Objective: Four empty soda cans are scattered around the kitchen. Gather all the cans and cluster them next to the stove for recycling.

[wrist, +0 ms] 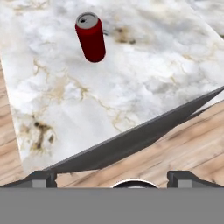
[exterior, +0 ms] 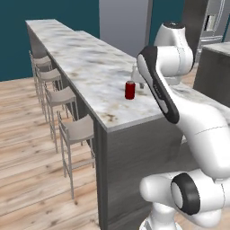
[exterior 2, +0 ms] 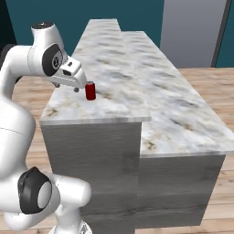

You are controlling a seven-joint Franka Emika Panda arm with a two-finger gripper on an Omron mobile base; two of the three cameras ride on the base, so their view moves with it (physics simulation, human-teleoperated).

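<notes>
Standing upright on the marble counter (exterior: pixel 90 67), a red soda can (exterior: pixel 130 90) faces the spread pincer (wrist: pixel 112 177)

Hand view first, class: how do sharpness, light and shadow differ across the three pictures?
Hand view: the red cylindrical soda can is crisp, evenly lit, with hardly any shadow on the marble counter. Left base view: softer, the can slightly blurred. Right base view: flat light, no glare, and the white hand beside the can looks soft.
</notes>
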